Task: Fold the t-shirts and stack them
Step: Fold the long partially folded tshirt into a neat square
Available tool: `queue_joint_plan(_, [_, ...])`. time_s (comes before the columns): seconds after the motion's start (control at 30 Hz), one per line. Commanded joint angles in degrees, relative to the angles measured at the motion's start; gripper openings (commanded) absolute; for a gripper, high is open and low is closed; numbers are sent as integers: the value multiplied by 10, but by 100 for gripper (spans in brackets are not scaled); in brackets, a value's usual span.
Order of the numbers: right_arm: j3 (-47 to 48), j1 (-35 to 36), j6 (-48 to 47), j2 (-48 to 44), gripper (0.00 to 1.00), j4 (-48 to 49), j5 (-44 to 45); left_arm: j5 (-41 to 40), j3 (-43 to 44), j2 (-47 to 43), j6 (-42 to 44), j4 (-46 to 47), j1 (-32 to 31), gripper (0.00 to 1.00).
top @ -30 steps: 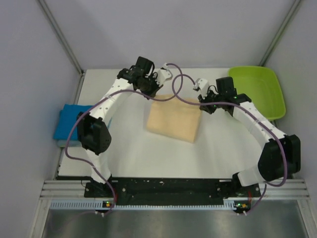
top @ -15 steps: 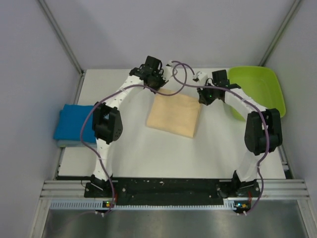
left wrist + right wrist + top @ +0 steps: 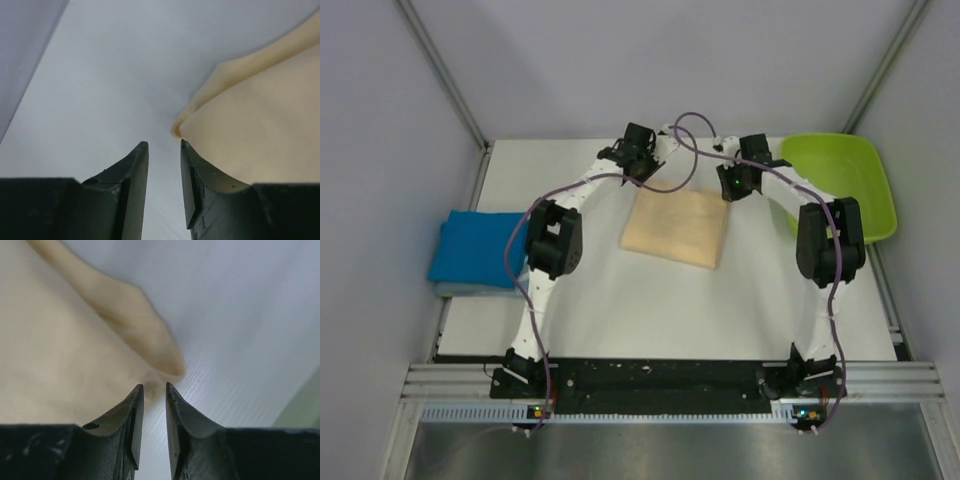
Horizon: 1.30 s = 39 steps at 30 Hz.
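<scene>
The pale peach t-shirt (image 3: 675, 228) lies folded in a rectangle at the table's middle. The bright blue t-shirt (image 3: 475, 248) rests as a folded square at the left edge. My left gripper (image 3: 645, 180) sits at the peach shirt's far left corner. In the left wrist view the left gripper (image 3: 164, 145) is open by a narrow gap with only table between the jaws, and the peach shirt's corner (image 3: 250, 130) lies just past the right fingertip. My right gripper (image 3: 728, 190) is at the far right corner. The right wrist view shows the right gripper (image 3: 154, 386) narrowly open, with the peach cloth (image 3: 75, 355) just ahead.
A lime-green plastic tray (image 3: 825, 140) stands at the back right, close to the right arm's elbow, and shows as a green patch (image 3: 305, 410) in the right wrist view. Grey walls enclose the white table (image 3: 620, 310) on three sides.
Both grippers have parted their jaws and let go of the peach shirt's far corners. Both wrists moved down toward the table. The shirt's near edge now lies a little farther back.
</scene>
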Motion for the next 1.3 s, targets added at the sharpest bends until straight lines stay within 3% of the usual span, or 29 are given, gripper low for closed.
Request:
queue_joint_plan(0.0, [107, -12, 73, 51, 25, 33, 89, -92, 50, 13, -24, 75, 10, 43])
queue_joint_plan(0.13, [178, -12, 122, 39, 30, -3, 117, -81, 68, -14, -56, 39, 23, 45])
queue_joint_plan(0.23, [145, -10, 171, -27, 30, -5, 53, -5, 21, -69, -99, 4, 30, 34])
queue_joint_plan(0.4, [31, 14, 212, -77, 5, 8, -76, 180, -88, -131, -115, -2, 12, 20])
queue_joint_plan(0.53, [33, 14, 276, -24, 0, -8, -52, 184, -58, -78, -164, 1, 10, 0])
queue_joint_plan(0.67, [90, 8, 306, 42, 0, -42, -15, 177, -48, -38, -248, 67, 36, 0])
queue_joint_plan(0.77, [119, 5, 313, 85, 0, -64, -2, 157, 19, 13, -258, 33, 40, 0])
queue_joint_plan(1.0, [202, -19, 330, 158, 0, -71, 61, 124, 67, 80, -294, 19, 43, 10])
queue_joint_plan(1.2, [239, -20, 326, 155, 1, -88, 68, 100, 84, 73, -339, 2, 62, 18])
queue_joint_plan(1.27, [234, -20, 312, 128, 7, -98, 85, 88, 84, 50, -358, -14, 75, 24])
